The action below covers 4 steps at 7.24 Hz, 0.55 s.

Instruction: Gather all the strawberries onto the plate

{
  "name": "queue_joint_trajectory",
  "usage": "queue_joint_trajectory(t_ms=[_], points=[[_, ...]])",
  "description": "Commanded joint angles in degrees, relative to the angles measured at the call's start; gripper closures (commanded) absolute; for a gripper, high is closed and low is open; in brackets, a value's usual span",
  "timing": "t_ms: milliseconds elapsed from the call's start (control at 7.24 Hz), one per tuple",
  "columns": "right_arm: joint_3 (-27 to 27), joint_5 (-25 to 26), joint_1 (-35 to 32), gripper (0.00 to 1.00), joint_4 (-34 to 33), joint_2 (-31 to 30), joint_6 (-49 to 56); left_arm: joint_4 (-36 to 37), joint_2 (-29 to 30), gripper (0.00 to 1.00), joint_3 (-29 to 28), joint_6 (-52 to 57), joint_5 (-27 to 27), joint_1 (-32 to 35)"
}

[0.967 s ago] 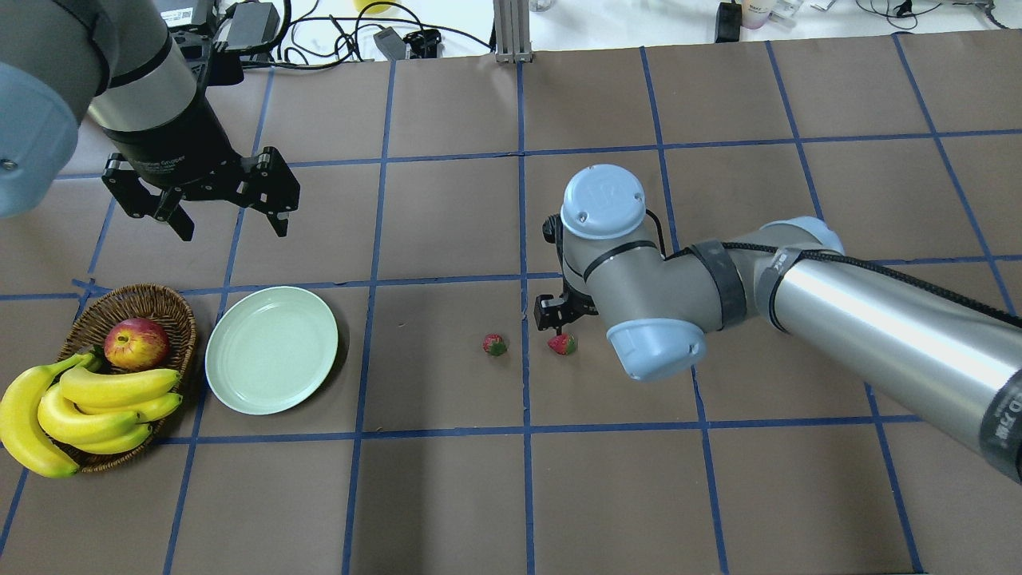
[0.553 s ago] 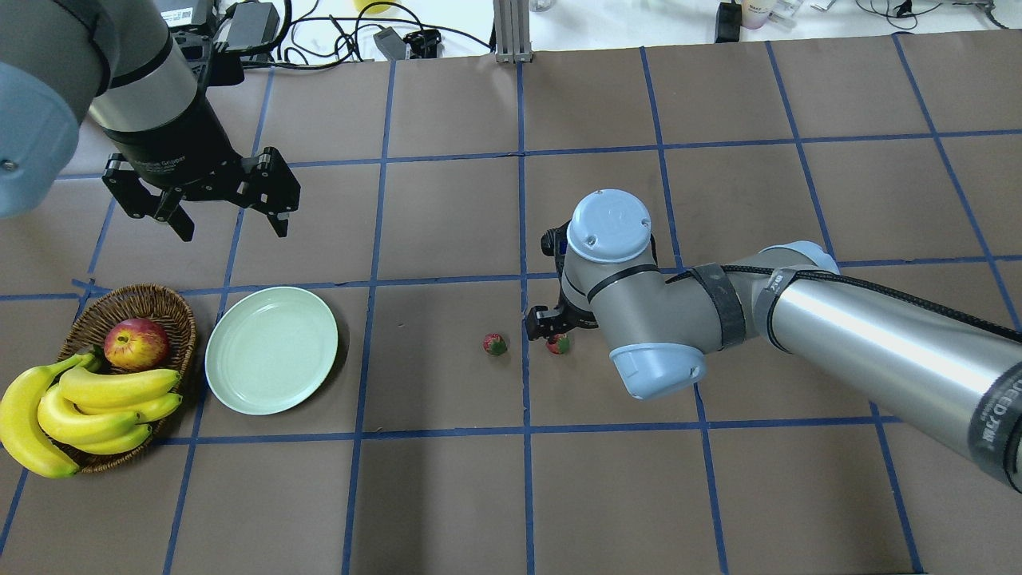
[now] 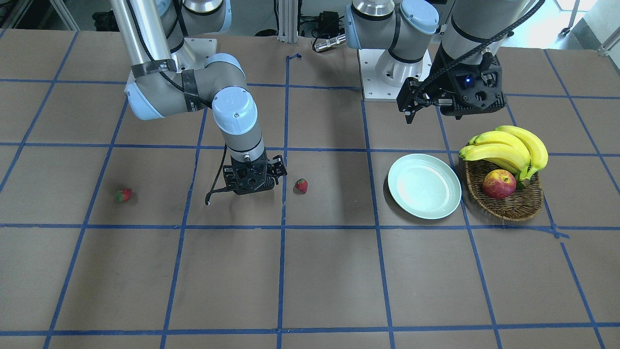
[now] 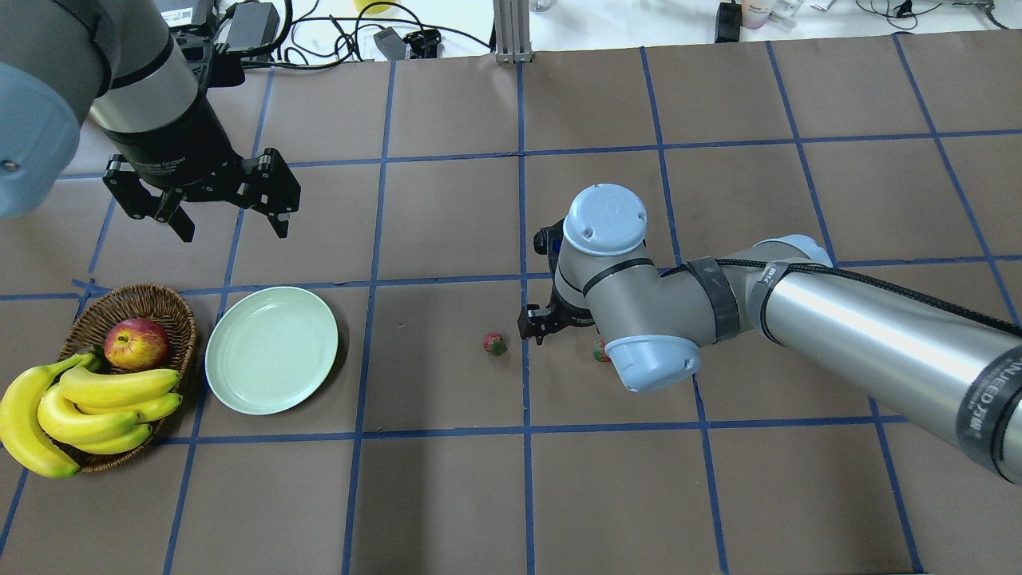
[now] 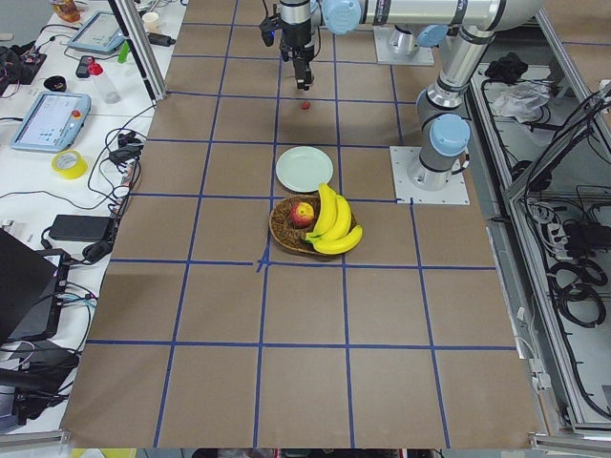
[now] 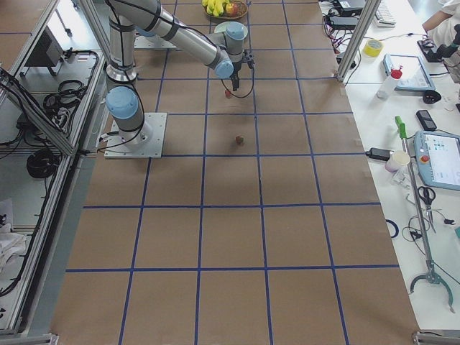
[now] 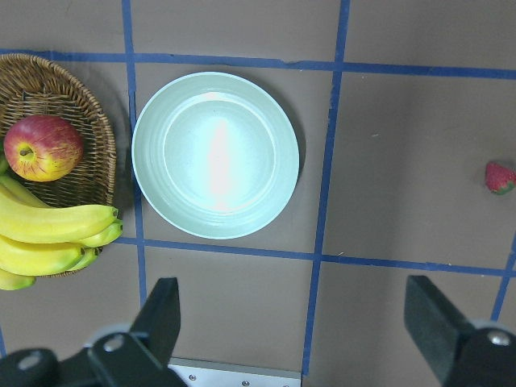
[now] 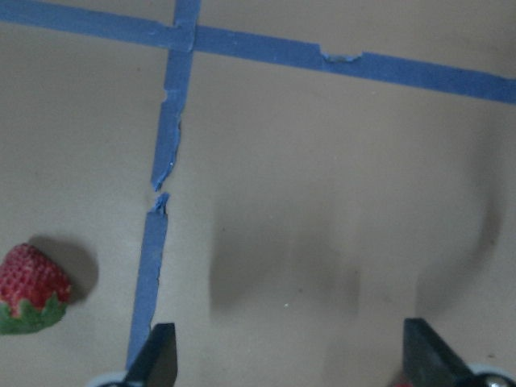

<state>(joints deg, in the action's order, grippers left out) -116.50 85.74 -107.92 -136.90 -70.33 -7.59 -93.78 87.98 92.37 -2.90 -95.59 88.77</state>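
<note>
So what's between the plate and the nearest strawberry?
Only bare brown table cover crossed by one blue tape line lies between the plate and that strawberry, as the overhead view shows.

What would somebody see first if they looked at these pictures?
Probably the big silver right arm stretched over the middle of the table, its gripper down low beside a little red strawberry. Next, the bright yellow bananas piled on a basket on the table, next to an empty green plate.

bare table [image 4: 423, 375] between strawberry [image 4: 495, 344] and plate [image 4: 271, 350], basket [image 4: 185, 327] just beside
</note>
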Motion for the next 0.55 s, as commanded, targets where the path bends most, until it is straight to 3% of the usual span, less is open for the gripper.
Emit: queue_joint_trajectory(t_ms=[0, 415], points=[[-0.3, 1.4, 0.1, 0.04, 0.1, 0.3, 0.6, 0.0, 0.0, 0.0, 0.0, 0.0, 0.0, 0.0], [0.1, 9.7, 0.4, 0.04, 2.6, -0.6, 1.9, 0.1, 0.0, 0.0, 0.0, 0.0, -0.7, 0.0]])
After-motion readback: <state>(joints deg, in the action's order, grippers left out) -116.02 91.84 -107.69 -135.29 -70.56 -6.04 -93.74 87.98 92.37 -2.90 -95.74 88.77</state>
